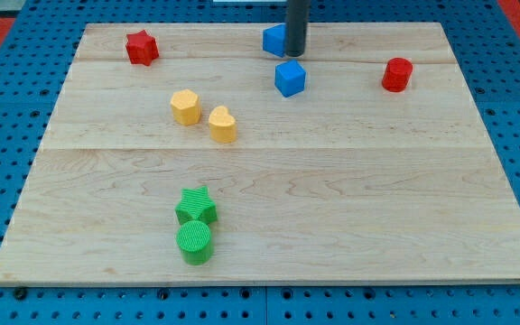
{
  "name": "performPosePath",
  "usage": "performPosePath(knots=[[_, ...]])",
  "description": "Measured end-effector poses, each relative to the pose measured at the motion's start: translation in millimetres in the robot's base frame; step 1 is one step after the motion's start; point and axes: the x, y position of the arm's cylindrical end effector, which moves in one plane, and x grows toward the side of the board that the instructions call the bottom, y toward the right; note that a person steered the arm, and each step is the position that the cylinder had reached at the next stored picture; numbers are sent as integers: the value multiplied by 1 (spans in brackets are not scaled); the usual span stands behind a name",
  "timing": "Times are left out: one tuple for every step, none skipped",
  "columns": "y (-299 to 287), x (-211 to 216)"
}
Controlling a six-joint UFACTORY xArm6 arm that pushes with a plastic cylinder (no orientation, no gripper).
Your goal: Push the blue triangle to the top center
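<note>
The rod's tip [294, 54] stands at the counter's [332, 199] top centre, touching the right side of the blue triangle [274, 39], which it partly hides. The triangle appears to be already at its goal. A blue cube [290, 78] lies just below. No claw is fitted, so none can open or close.

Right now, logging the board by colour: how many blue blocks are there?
2. One blue block at the view's top centre, partly hidden behind my tip; a blue cube just below it.
</note>
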Motion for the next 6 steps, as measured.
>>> performPosePath(knots=[[49, -18], [31, -35], [1, -26], [-6, -25], [-38, -15], [-37, -15]])
